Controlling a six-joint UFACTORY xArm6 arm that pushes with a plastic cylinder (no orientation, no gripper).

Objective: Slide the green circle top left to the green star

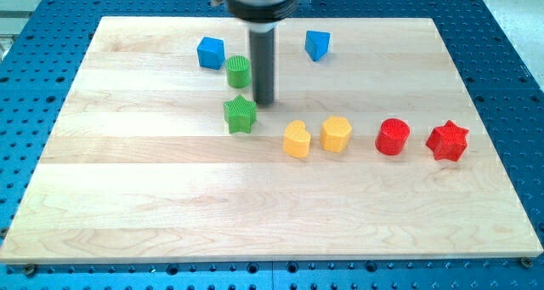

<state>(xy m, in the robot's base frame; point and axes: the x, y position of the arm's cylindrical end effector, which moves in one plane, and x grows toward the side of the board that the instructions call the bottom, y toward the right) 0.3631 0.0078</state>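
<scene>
**A:** How far is the task, in your opinion?

**B:** Almost finished, I think. On the tabletop (pixel 127 196) the green circle (pixel 239 71) stands just above the green star (pixel 240 114), near it, with only a thin gap of wood between them. It is more directly above than to the upper left, so maybe one small push toward the view's left remains. This is my judgement only.

**A:** And the end effector?

**B:** It is a plain dark rod with no parts that open or close, so there is nothing apart, together or clamped. My tip (pixel 265 102) rests just to the right of both green blocks, about level with the gap between them. Whether it touches the circle, I cannot tell.

**A:** How does the circle look?

**B:** A short green cylinder, upright, with fine ribs on its top. The star has the same ribs.

**A:** Anything close enough to disturb?

**B:** The blue cube (pixel 211 52) sits at the upper left of the circle, near but apart.
</scene>
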